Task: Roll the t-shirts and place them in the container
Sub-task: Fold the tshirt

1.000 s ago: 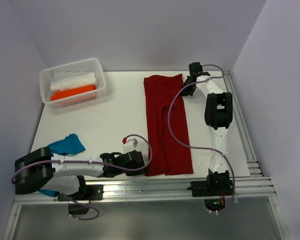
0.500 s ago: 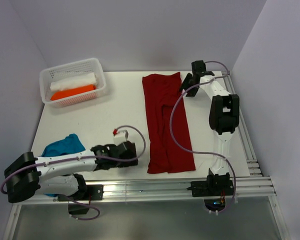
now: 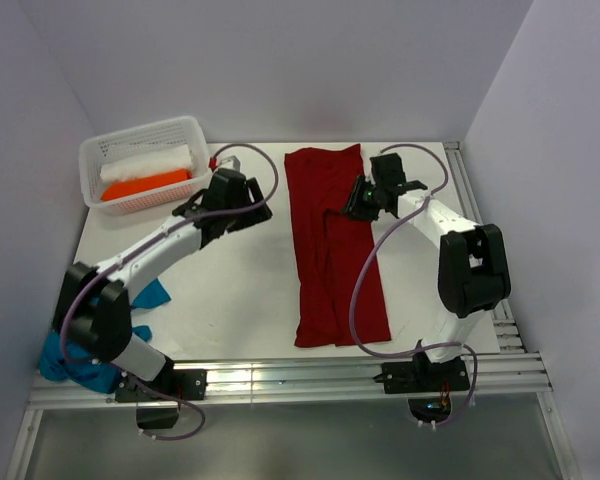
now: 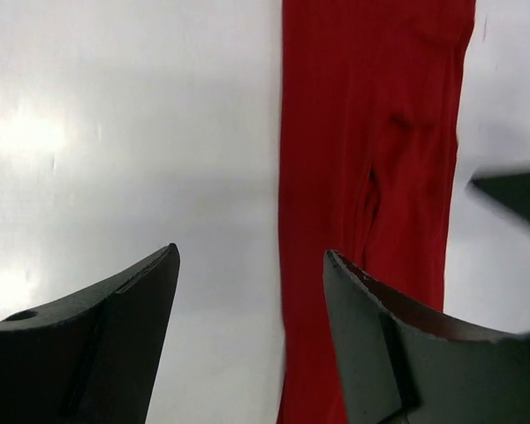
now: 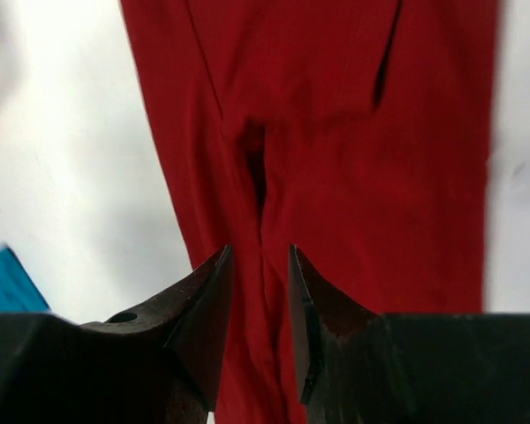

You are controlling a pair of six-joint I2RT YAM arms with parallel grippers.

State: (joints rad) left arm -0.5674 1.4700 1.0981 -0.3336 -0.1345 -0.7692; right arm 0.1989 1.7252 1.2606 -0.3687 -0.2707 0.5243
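The dark red t-shirt [image 3: 330, 250] lies folded into a long narrow strip running from the far edge to the near edge of the table. It also shows in the left wrist view [image 4: 371, 168] and the right wrist view [image 5: 336, 132]. My left gripper [image 3: 261, 211] is open and empty over bare table, just left of the shirt's upper part [image 4: 249, 250]. My right gripper [image 3: 357, 199] hovers over a crease in the shirt's upper right part, jaws a narrow gap apart and holding nothing [image 5: 258, 250]. The teal blue t-shirt [image 3: 148, 295] lies crumpled at the near left, partly hidden by the left arm.
A white perforated basket [image 3: 206, 182] at the far left holds a white roll [image 3: 148, 161] and an orange roll [image 3: 145, 185]. Metal rails [image 3: 310, 378] run along the near edge and the right side. Walls close in on the left, back and right.
The left arm swung from the near edge up to the far half, beside the shirt's upper left. The right gripper moved from the far right corner down and left onto the shirt.
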